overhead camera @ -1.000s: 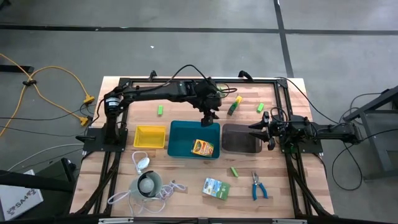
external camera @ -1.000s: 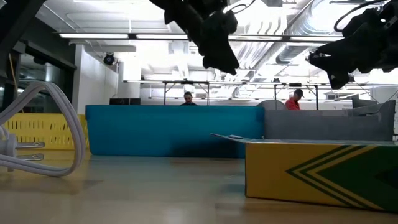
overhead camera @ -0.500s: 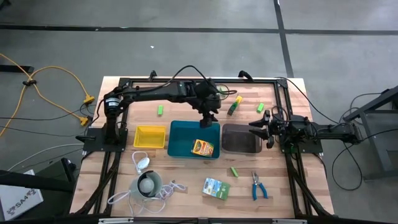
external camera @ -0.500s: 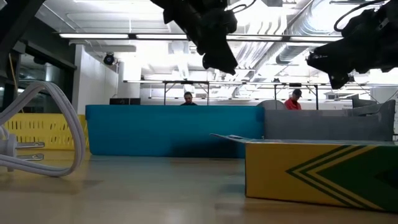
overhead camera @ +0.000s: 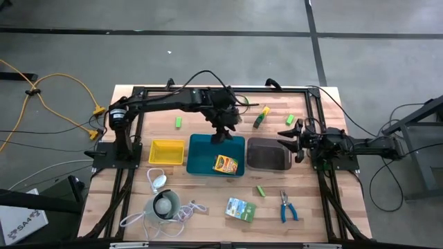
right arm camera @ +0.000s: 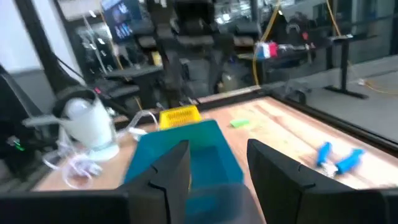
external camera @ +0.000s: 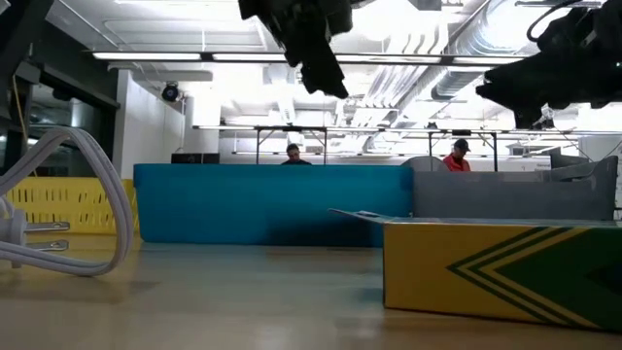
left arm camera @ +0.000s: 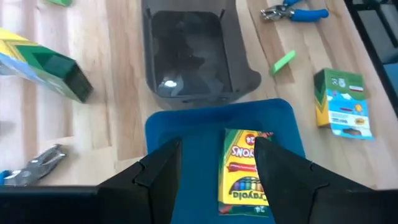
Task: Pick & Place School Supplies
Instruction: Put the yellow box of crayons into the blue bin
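My left gripper [overhead camera: 222, 131] hangs open above the far edge of the teal tray [overhead camera: 201, 153]. In the left wrist view its fingers [left arm camera: 163, 169] stand apart over the tray with nothing between them. A yellow crayon box [overhead camera: 225, 164] [left arm camera: 245, 169] lies flat on the tray's floor. My right gripper [overhead camera: 291, 142] [right arm camera: 217, 171] waits open and level at the right of the dark grey tray [overhead camera: 268, 153]. A green-and-yellow box [overhead camera: 260, 116], lime-green blocks [overhead camera: 178, 122] [overhead camera: 290, 119] [overhead camera: 261, 190], a green-and-white pack [overhead camera: 240, 208] and blue-handled pliers [overhead camera: 287, 206] lie on the table.
A yellow tray [overhead camera: 167, 151] stands left of the teal one. A white round gadget with its cord [overhead camera: 165, 204] sits at the near left. Another blue-handled tool [right arm camera: 339, 158] lies near the far edge. Black frame rails [overhead camera: 208, 90] run around the table.
My left gripper has risen and moved toward the table's left edge, from above the teal tray's far right corner to above the middle of its far edge, and its wrist has turned. It stays open. My right gripper has turned slightly at the wrist without leaving its place.
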Motion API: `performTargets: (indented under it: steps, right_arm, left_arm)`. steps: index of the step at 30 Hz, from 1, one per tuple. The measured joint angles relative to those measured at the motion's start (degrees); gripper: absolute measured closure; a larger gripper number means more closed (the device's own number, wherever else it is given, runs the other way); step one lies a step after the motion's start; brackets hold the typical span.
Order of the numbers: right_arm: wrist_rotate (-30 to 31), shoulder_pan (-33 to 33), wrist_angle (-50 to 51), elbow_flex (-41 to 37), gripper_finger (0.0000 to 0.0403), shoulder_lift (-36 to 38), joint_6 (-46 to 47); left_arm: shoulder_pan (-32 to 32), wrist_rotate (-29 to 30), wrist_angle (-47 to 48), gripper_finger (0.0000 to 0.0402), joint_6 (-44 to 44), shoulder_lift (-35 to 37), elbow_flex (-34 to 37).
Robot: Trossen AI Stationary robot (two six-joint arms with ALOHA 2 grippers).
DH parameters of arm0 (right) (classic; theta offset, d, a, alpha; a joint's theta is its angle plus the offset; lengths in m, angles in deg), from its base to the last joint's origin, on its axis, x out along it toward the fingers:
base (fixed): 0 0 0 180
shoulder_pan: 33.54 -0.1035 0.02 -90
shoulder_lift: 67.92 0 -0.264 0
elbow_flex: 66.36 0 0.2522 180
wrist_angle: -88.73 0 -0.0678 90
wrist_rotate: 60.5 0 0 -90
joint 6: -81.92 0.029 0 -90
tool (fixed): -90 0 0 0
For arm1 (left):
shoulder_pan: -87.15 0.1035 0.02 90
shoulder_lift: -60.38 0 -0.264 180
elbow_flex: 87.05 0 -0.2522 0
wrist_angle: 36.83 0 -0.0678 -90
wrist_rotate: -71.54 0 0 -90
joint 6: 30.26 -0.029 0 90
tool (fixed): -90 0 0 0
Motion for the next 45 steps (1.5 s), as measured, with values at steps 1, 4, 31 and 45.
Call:
performTargets:
  steps: [1, 4, 31, 45]
  right_arm:
    - [-0.09, 0.29, 0.26, 0.77, 0.0253, -0.85, -0.46]
    - [-0.99, 1.33, -0.26, 4.34, 0.0253, -4.47, -2.14]
    - [-8.15, 18.59, 28.17, 42.18, 0.0253, -49.78, -22.91]
    - [-7.91, 23.49, 38.52, 49.3, 0.0253, -58.06, -23.52]
  left_arm:
    - [0.16, -0.01, 0.06, 0.0207, -0.01, 0.22, 0.0]
    - [0.84, 0.03, 0.3, 0.0207, -0.11, 0.44, 0.0]
    - [-0.4, -0.15, 15.16, 0.0207, -6.12, 0.37, 0.96]
    - [-0.3, 0.17, 18.81, 0.0207, -3.79, 0.35, 0.96]
